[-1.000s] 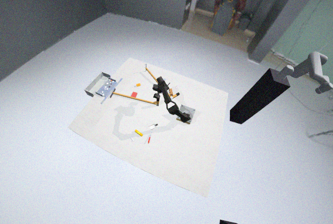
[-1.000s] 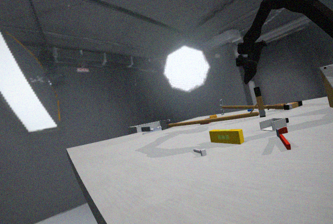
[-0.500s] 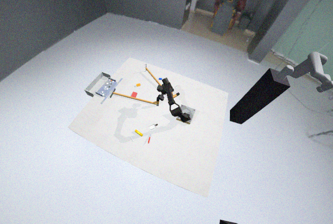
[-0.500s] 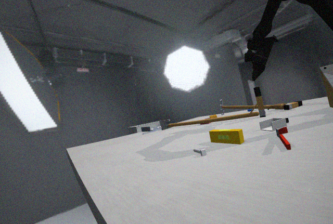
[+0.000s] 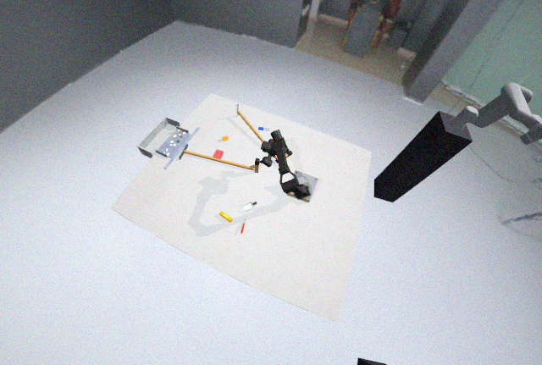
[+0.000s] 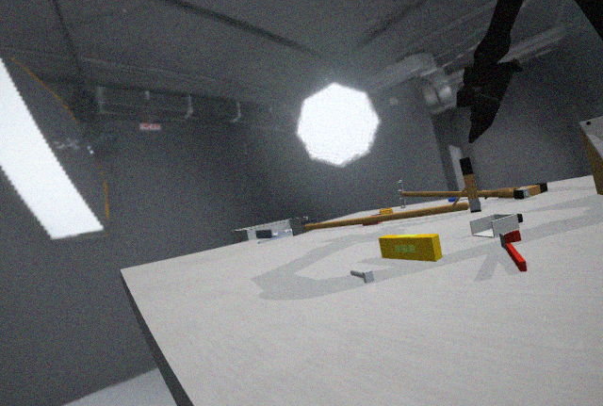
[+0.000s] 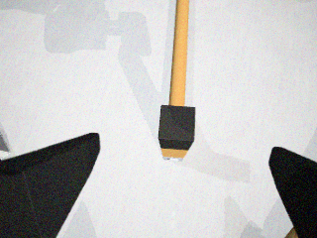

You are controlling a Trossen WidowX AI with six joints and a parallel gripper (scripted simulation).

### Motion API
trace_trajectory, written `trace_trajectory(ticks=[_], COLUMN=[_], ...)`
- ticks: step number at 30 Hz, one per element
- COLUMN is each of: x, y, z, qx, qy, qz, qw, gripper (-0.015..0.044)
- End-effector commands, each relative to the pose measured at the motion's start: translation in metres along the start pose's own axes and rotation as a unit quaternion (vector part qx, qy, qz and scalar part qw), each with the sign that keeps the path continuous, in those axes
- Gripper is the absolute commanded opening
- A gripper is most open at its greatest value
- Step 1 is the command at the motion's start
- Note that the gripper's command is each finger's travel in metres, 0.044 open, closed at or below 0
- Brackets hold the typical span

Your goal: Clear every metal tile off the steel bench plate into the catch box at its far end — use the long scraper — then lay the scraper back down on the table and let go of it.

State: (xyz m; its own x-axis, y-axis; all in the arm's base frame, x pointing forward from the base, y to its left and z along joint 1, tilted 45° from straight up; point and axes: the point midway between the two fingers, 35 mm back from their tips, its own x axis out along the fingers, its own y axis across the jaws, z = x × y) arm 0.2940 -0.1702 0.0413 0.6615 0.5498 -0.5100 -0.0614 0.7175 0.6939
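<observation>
The long scraper's orange handle lies along the table, its wide blade beside the near end of the steel plate. Small metal tiles are scattered on the plate. The catch box stands at the plate's far end. At the scraper's other end an upright grip post with a black top rises. My gripper is open and empty above the post, whose top shows between the fingers in the wrist view.
A second orange-handled tool lies behind the scraper, partly hidden by the arm. A red block lies close beside the scraper's handle. A yellow block, a white open piece and a red tool lie nearer the front.
</observation>
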Motion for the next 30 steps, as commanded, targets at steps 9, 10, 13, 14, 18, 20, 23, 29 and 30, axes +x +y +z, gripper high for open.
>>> trace_trajectory(ticks=[9, 10, 13, 14, 18, 20, 23, 29, 30], x=[0.026, 0.027, 0.029, 0.03, 0.034, 0.038, 0.043, 0.053, 0.054], y=[0.003, 0.003, 0.003, 0.003, 0.002, 0.002, 0.001, 0.0, 0.0], z=[-0.022, -0.023, -0.025, -0.025, -0.025, -0.024, -0.024, -0.024, -0.024], qx=[-0.002, -0.002, -0.002, -0.002, -0.002, -0.002, -0.002, -0.002, -0.002], qy=[-0.003, -0.003, -0.003, -0.003, -0.002, -0.002, -0.001, 0.0, 0.0], qz=[0.003, 0.003, 0.003, 0.003, 0.002, 0.002, 0.001, 0.0, 0.0], qw=[1.0, 1.0, 1.0, 1.0, 1.0, 1.0, 1.0, 1.0, 1.0], gripper=[0.044, 0.044, 0.044, 0.044, 0.044, 0.044, 0.044, 0.044, 0.044])
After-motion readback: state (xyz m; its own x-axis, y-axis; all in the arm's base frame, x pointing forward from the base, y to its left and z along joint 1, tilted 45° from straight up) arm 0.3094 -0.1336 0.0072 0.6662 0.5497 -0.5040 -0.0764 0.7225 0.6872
